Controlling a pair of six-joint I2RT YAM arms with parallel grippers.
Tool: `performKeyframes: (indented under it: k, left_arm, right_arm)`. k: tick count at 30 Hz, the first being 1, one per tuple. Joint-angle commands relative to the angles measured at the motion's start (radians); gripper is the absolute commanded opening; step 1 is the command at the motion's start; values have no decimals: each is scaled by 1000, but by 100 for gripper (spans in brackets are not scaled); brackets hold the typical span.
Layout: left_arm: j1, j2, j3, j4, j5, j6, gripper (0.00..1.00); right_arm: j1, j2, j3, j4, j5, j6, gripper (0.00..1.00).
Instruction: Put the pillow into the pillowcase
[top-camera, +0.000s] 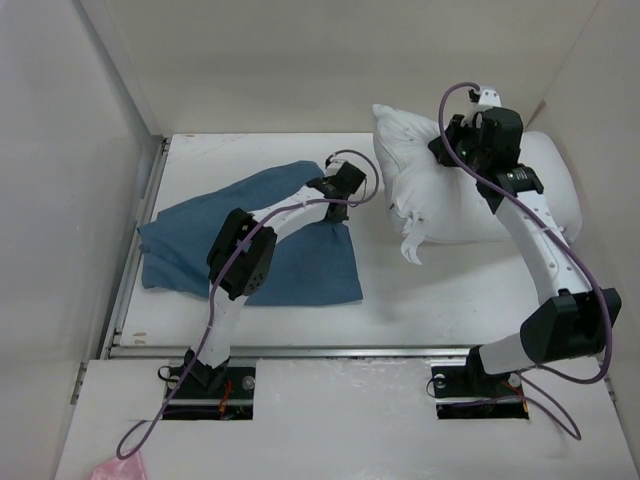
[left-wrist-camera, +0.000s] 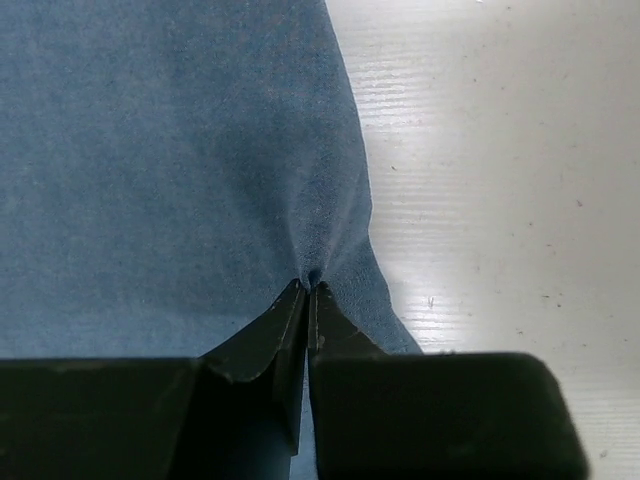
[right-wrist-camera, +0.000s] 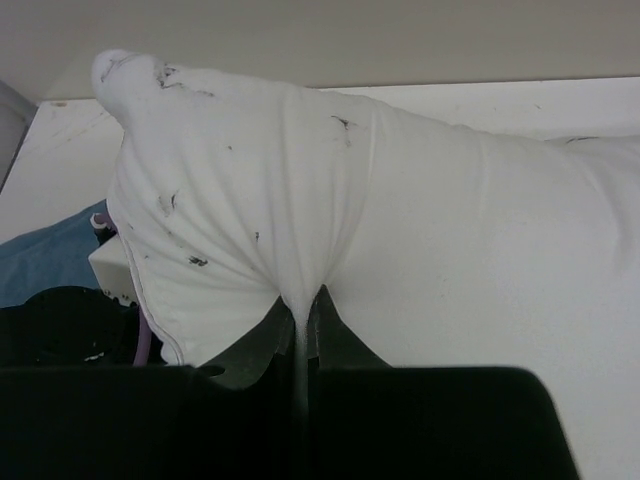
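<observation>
Left gripper (left-wrist-camera: 308, 286) pinches a fold of the blue pillowcase (left-wrist-camera: 170, 150), spread on the left side of the table (top-camera: 450, 285). Right gripper (right-wrist-camera: 302, 298) clamps a pinch of the white pillow (right-wrist-camera: 420, 220) at far right.

Table (top-camera: 470, 290): white flat top, finely speckled, with a soft sheen in the left wrist view.
Left wall (top-camera: 60, 200): plain white panel, upright at the table's left edge.
Back wall (top-camera: 330, 60): plain white.
Right wall (top-camera: 612, 110): plain white.
Metal rail (top-camera: 350, 351): runs along the table's near edge.
Near board (top-camera: 340, 420): white, with two dark rectangular cut-outs.
Pink scrap (top-camera: 118, 468): at the board's near left corner.
Light: even, with faint shadows.
</observation>
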Motion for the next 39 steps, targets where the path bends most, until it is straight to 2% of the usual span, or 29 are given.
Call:
performKeyframes:
  k: [1, 5, 9, 15, 21, 27, 31, 34, 37, 39]
  left_arm:
    - [-2, -33, 42, -23, -53, 2, 0]
    - [-2, -182, -12, 35, -120, 41, 0]
    - [44, -331, -30, 46, -99, 62, 0]
    - [66, -408, -40, -11, -99, 73, 0]
    - [66, -440, -73, -22, -25, 82, 0]
    - [66, -489, -147, 15, -2, 93, 0]
    - [66, -489, -147, 24, 7, 102, 0]
    - [66, -480, -147, 24, 7, 102, 0]
    - [55, -489, -147, 38, 55, 111, 0]
    - [25, -507, -172, 47, 43, 111, 0]
  right_arm:
    - [-19, -74, -2, 80, -23, -16, 0]
    - [-19, -99, -97, 90, -147, -77, 0]
    - [-10, -140, -189, 123, -269, -157, 0]
    - [36, -162, -267, 110, -350, -284, 0]
    - [116, -110, -290, 62, -246, -394, 0]
    - [244, -7, -266, 19, -235, -505, 0]
    - [356, 57, -209, -115, -211, -622, 0]
    - [395, 88, -174, -148, -200, -634, 0]
    - [395, 109, -174, -55, -185, -578, 0]
    - [395, 122, -162, 124, -118, -417, 0]
